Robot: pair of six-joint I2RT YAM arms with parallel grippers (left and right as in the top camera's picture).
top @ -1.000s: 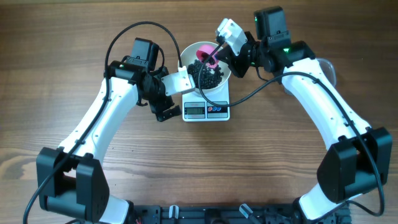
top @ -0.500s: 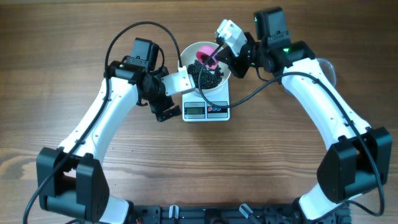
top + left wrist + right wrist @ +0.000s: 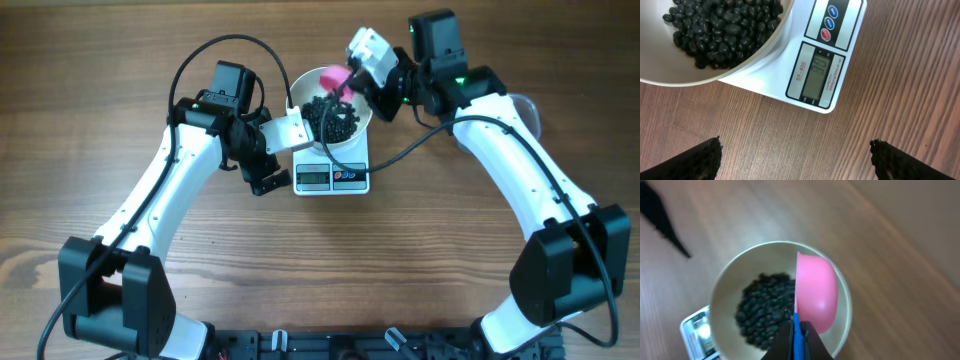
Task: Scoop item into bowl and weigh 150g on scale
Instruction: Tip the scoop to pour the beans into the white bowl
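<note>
Right gripper point(image 3: 797, 330), clamped on pink scoop point(image 3: 816, 292), held it tipped edgewise over bowl's point(image 3: 727, 287) far side; left gripper point(image 3: 797, 160) gaped empty nearby.

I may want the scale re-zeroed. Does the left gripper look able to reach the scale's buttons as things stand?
Probably yes. The left gripper hangs open beside the scale, whose buttons lie bare in front of the bowl; the right gripper holds the pink scoop above the bowl, off that path.

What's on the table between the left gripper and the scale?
Nothing, just bare wooden table between the open left gripper and the scale, seen in the left wrist view.
</note>
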